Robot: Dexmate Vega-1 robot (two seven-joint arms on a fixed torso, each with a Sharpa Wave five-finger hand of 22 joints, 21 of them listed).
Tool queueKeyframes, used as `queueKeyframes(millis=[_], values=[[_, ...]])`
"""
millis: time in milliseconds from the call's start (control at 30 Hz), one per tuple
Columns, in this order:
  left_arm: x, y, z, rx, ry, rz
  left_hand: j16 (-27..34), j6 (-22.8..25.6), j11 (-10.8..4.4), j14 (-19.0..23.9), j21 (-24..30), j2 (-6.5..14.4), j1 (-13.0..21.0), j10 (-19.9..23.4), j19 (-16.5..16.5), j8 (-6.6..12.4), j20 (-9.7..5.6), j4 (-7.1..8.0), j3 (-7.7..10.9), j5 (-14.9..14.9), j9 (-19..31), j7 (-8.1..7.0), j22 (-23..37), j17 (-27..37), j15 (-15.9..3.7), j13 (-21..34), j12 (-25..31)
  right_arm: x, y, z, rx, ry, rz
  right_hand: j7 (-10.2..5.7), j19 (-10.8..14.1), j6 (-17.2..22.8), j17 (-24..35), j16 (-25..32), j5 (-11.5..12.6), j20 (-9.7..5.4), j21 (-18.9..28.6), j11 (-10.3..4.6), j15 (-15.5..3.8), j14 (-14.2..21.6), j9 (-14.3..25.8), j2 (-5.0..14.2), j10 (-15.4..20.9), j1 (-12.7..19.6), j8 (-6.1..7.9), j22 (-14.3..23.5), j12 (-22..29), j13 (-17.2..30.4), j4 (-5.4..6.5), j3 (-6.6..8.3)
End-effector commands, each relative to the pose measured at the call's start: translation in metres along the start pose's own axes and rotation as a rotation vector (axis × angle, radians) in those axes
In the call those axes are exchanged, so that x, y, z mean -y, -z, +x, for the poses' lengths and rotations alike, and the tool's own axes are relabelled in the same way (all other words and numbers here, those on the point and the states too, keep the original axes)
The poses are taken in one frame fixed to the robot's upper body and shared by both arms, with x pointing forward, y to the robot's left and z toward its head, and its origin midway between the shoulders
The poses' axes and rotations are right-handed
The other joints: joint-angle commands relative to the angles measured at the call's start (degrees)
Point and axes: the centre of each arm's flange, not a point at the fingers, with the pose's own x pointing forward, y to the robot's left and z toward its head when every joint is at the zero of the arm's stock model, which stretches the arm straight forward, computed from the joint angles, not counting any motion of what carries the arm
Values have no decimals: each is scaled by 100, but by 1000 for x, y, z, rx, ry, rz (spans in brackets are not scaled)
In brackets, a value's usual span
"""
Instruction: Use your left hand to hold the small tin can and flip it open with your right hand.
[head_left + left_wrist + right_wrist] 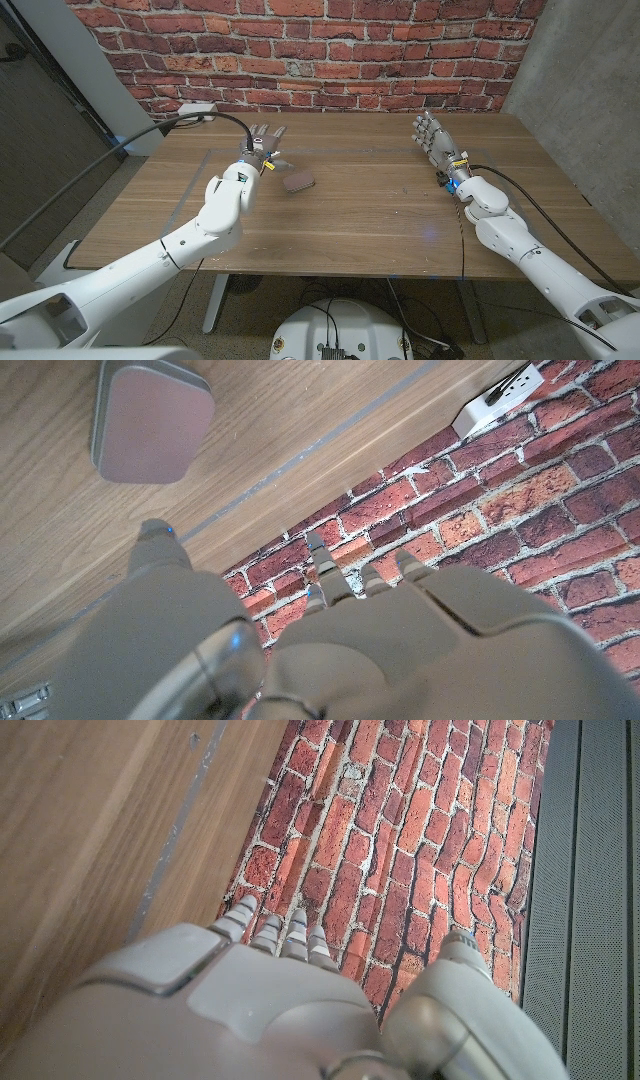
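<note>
Small tin can (298,183) lies closed, lid up, on the wooden worktop (380,215), left of centre. Left robot hand (262,150) sits just beside it, on the side toward the brick wall (330,55), fingers spread, holding nothing, not touching the tin. In the left wrist view the tin (152,420) is apart from the fingers (322,565). Right robot hand (432,138) stands well apart at the worktop's right side, fingers extended, empty. White power strip (497,398) sits at the wall.
</note>
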Motion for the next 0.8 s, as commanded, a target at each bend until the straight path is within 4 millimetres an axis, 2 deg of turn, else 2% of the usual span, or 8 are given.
queueKeyframes(millis=[33,333,633,800], values=[[12,-5,5,-9,79,24,37,3,-39,-3,21,39,12,112,-4,29,59,-15,-7,36,5,30,14,7,-55,10,50,-1,-1,4,2,-3,6,-8,-47,-46,19,-9,-16,45,-11,-1,22,-58,33,14,-33,-33,-4,22,10,11,17,-10],[14,-8,6,0,72,27,38,-6,-24,33,22,124,80,119,-6,30,79,-27,27,34,4,15,14,5,-94,13,38,1,0,7,-1,-6,3,4,-56,-48,17,-9,-13,50,-12,-16,12,-65,32,31,-39,-30,-4,21,9,10,14,-8],[16,-10,13,30,93,59,3,-25,26,-30,12,168,133,91,-41,27,93,-41,39,18,2,34,15,6,-43,17,10,4,-1,9,-1,-7,3,7,-56,-54,15,-6,-12,53,-9,-24,7,-62,32,39,-43,-28,-6,21,9,10,9,-10],[20,-14,15,31,113,56,12,-44,23,0,15,177,137,98,-39,20,103,-40,35,8,2,25,16,7,-42,19,6,6,-1,10,-2,-10,0,2,-57,-70,13,-7,-11,126,-8,-24,43,-72,32,48,-54,-26,-11,20,6,10,4,-11]])
